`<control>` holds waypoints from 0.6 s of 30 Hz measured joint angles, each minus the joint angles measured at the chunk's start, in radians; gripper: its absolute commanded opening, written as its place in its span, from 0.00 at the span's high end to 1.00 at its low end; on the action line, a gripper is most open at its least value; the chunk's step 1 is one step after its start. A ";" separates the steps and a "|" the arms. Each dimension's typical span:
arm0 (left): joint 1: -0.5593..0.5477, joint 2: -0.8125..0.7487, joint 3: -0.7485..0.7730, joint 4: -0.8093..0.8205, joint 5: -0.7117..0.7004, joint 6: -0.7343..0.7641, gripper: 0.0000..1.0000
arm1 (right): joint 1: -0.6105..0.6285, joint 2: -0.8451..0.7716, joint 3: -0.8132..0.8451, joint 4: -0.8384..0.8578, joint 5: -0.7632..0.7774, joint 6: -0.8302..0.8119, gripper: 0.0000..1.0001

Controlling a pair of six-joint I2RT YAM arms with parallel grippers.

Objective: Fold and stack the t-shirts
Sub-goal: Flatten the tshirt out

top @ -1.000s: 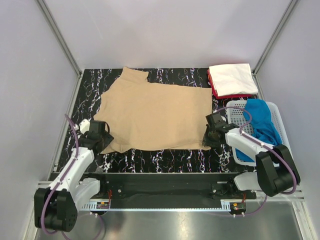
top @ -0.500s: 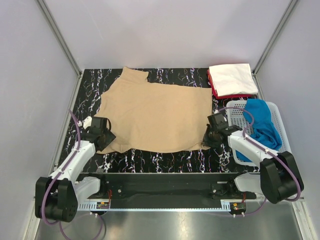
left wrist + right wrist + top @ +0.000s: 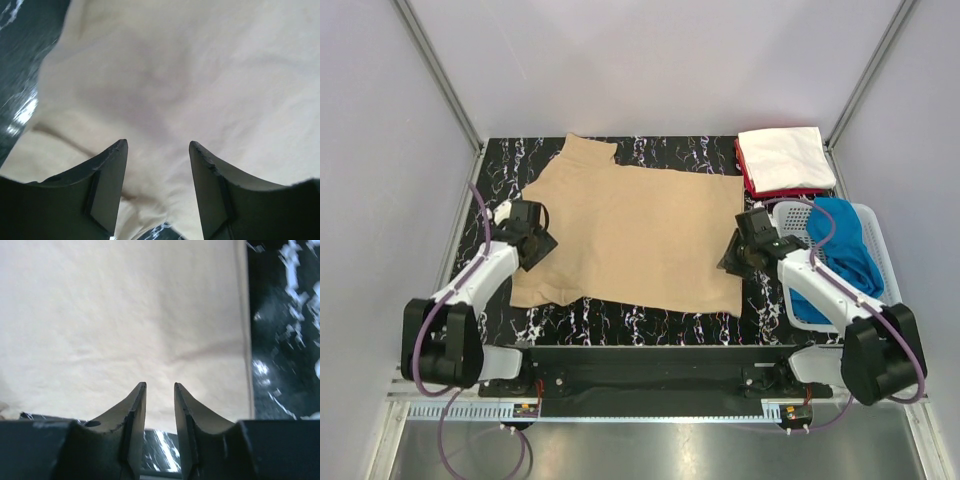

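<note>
- My left claw (image 3: 157, 143) is open, fingers well apart with nothing pinched between them. It's hovering right over the tan t-shirt (image 3: 640, 230). I can't tell if the tips are actually touching the cloth.
- From my left wrist it's basically all tan fabric, soft and a bit rumpled, with a crease running off to the left. A sliver of the black marble table (image 3: 500, 170) peeks in at that side.
- My right claw (image 3: 160, 384) is only parted a little. The gap is narrow, there's nothing in it, and I can see the shirt through it.
- That one sits over the shirt's right side. The straight right edge runs just beside my fingers, with bare table past it.
- From up top, my left claw is at the shirt's left edge, about halfway down, and my right claw is at the right edge, toward the near corner.
- The tan shirt itself is spread out pretty flat across the middle of the table. The near-left corner looks a bit bunched, and a flap sticks out at the far-left.
- In the far right corner a folded white t-shirt (image 3: 780, 158) is sitting on top of a red t-shirt (image 3: 748, 186). Only the red one's edge shows.
- On the right side, just past my right arm, is a white mesh basket (image 3: 788, 228) with a bright blue t-shirt (image 3: 840, 245) piled in it and draped over the far rim.
</note>
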 measured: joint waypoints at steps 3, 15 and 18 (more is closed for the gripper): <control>0.001 0.093 0.060 0.037 0.003 0.013 0.43 | 0.000 0.101 0.044 0.086 -0.007 -0.018 0.65; 0.046 0.414 0.219 0.048 0.008 0.016 0.43 | 0.001 0.603 0.354 0.239 0.028 -0.119 0.67; 0.050 0.502 0.316 0.038 0.010 0.017 0.43 | 0.001 0.692 0.461 0.253 0.053 -0.166 0.67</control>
